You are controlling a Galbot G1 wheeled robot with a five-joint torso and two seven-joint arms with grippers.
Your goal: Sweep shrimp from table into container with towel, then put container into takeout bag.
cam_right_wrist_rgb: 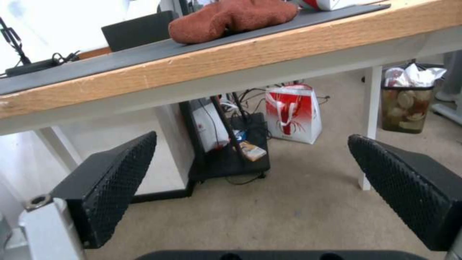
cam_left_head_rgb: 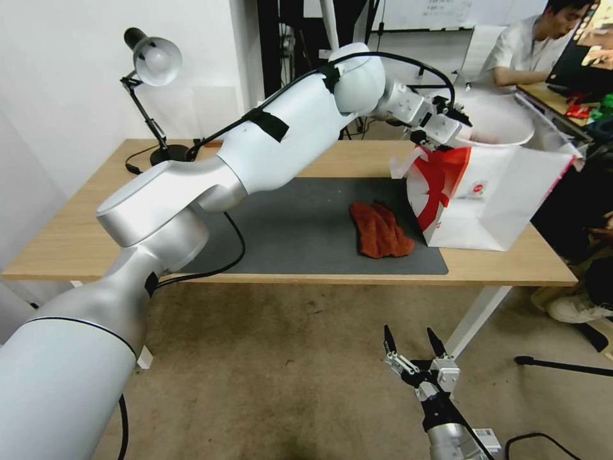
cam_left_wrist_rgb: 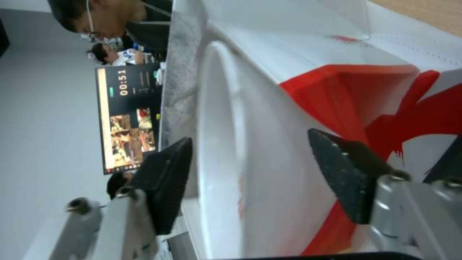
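Observation:
The white container point(cam_left_head_rgb: 504, 121) sits in the open top of the red and white takeout bag point(cam_left_head_rgb: 491, 198) at the table's point(cam_left_head_rgb: 76, 223) right end. My left gripper point(cam_left_head_rgb: 454, 124) is at the container's near rim. In the left wrist view the left gripper point(cam_left_wrist_rgb: 249, 137) is open, its fingers point(cam_left_wrist_rgb: 164, 180) standing apart on either side of the container's wall point(cam_left_wrist_rgb: 269, 180). The shrimp are hidden; only a faint orange tint shows through the wall. The rust-red towel point(cam_left_head_rgb: 380, 230) lies crumpled on the grey mat point(cam_left_head_rgb: 287, 223). My right gripper point(cam_left_head_rgb: 408, 335) hangs open below the table's front edge.
A desk lamp point(cam_left_head_rgb: 153, 64) stands at the table's back left. Under the table are another red and white bag point(cam_right_wrist_rgb: 293, 113), a black stand with cables point(cam_right_wrist_rgb: 231, 151) and a bin point(cam_right_wrist_rgb: 406, 104). A person sits behind the bag.

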